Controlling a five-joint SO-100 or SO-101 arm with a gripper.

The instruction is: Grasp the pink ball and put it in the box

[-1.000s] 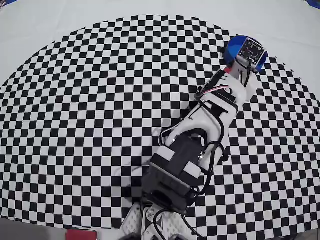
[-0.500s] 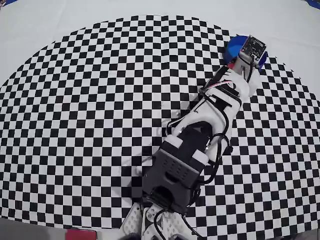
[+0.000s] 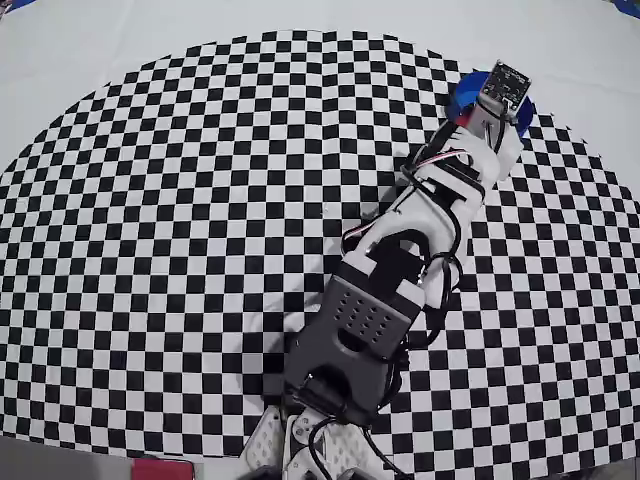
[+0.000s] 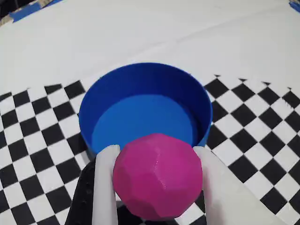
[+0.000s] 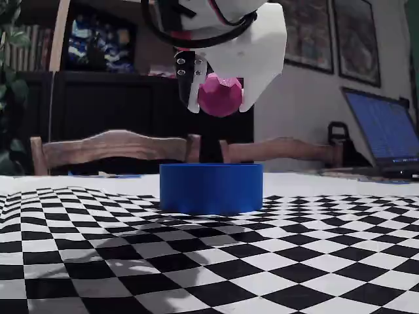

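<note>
Wrist view: we see the pink ball [image 4: 158, 176] at bottom centre, faceted surface, pinched between the two white fingers [image 4: 105, 187] of the gripper [image 4: 157, 185]; one finger touches it at 9 o'clock, the other at 3 o'clock. Jaws thus closed on the ball. Directly beyond it, at 12 o'clock, lies the box [image 4: 145, 110], a round blue container w/ a thick rim, its inside bare. The ball overlaps the box's near rim in this view.

Fixed view: we see the ball [image 5: 220, 95] held in the air, clear of the box [image 5: 211, 188], which sits straight below at 6 o'clock on the checkered mat [image 5: 196, 261]. Gripper [image 5: 218, 98] comes down from the top edge; fingers flank the ball on both sides. Behind, at approx. 3 o'clock, a laptop [image 5: 383, 134]; wooden chair backs [image 5: 114, 147] run across the middle.

Overhead view: the arm [image 3: 400, 270] stretches from the bottom edge toward 1 o'clock over the mat [image 3: 180, 220]. Its wrist end covers most of the box [image 3: 464, 92], of which we see only blue slivers at the mat's far edge. The ball itself is mostly hidden under the wrist here; the mat lies on a white tabletop [image 3: 120, 40].
</note>
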